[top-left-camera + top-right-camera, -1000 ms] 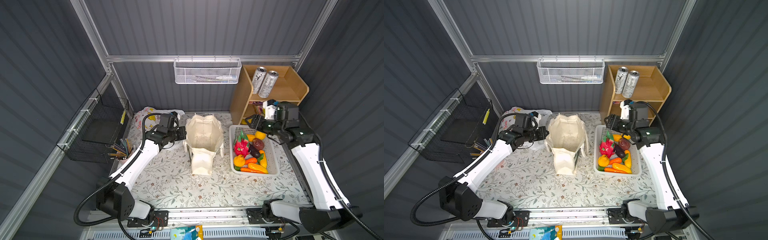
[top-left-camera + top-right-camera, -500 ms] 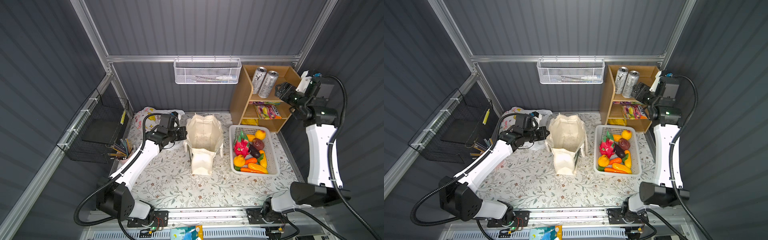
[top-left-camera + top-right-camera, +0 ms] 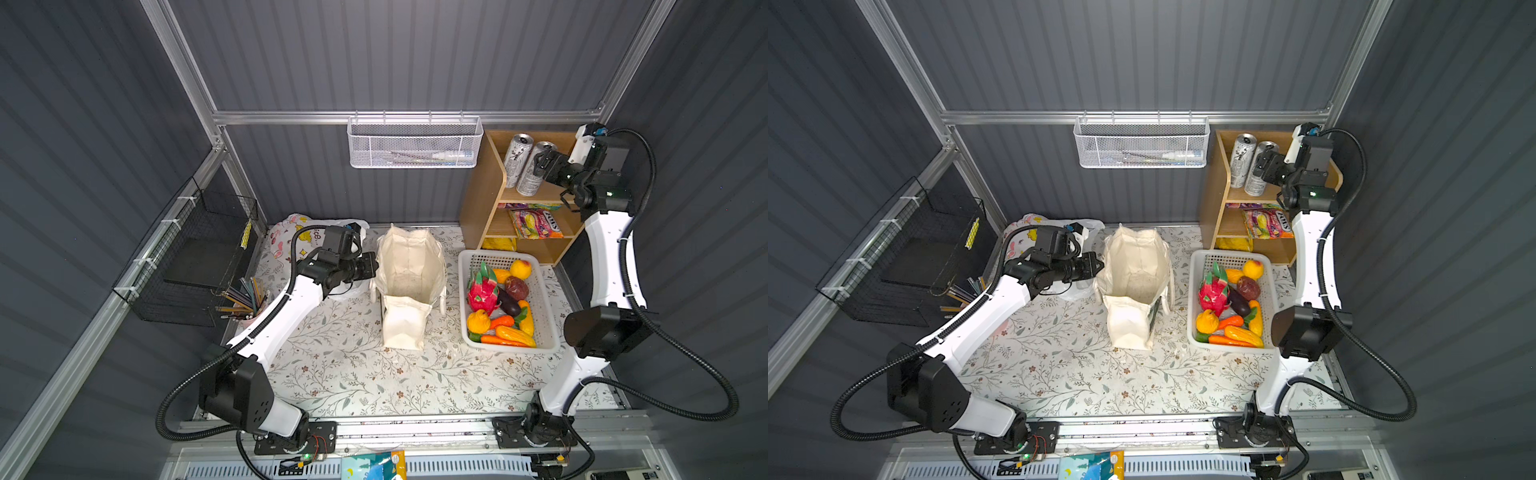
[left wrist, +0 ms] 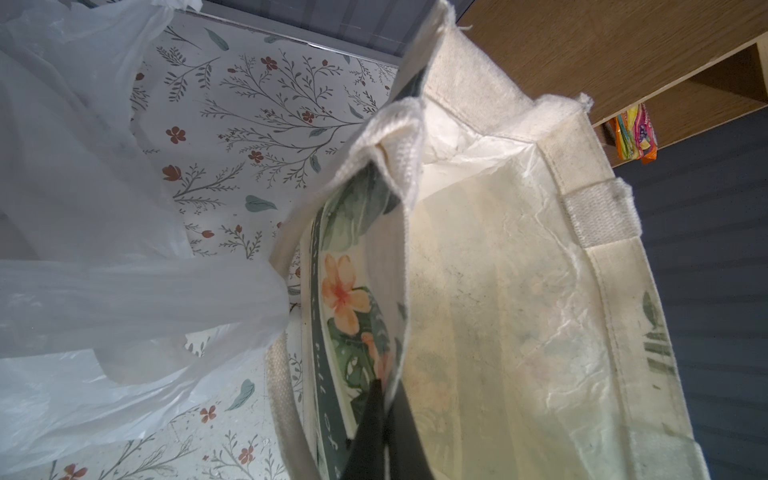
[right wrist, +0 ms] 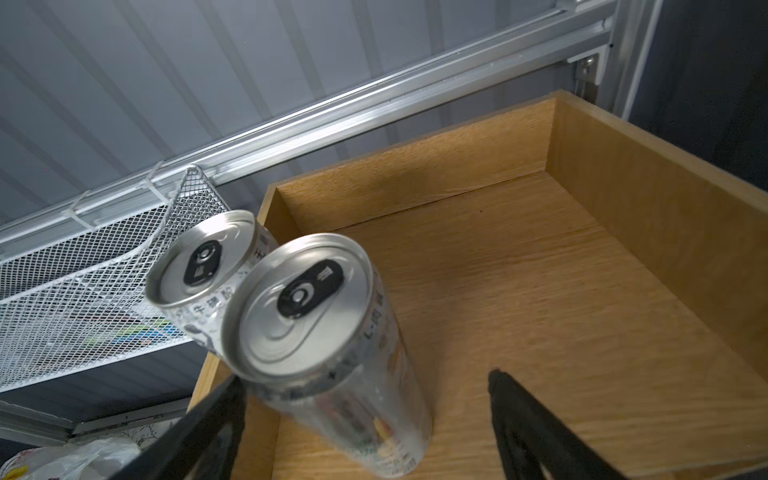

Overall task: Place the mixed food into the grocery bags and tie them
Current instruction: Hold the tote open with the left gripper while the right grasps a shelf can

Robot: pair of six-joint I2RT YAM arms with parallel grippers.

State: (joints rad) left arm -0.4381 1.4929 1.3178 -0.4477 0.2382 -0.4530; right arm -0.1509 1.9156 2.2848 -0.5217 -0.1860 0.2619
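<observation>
A: What's closest to us?
B: The tote bag (image 3: 403, 328), standing open mid-table with nothing inside that I can see. Just beside it, the basket (image 3: 542, 307) holds the toy fruit and vegetables (image 3: 482, 289).
A: And the left gripper?
B: The left gripper (image 3: 370, 268) is pinched shut on the tote bag's rim, holding its mouth open. Behind that arm lies the plastic bag (image 3: 291, 237), crumpled and untied.
A: Further back?
B: The shelf (image 3: 486, 199) has snack packets (image 3: 536, 222) on the middle level and two cans (image 3: 517, 160) on top. The right gripper (image 3: 542, 164) is up there, jaws spread wide, with the nearer can (image 5: 332, 332) between them, unclamped.
A: Which step, then?
B: Packing has barely begun, I'd say: this is a can pick. Next it should close squarely on that can without knocking its neighbour, lift it clear of the shelf, and carry it over the tote bag.
</observation>
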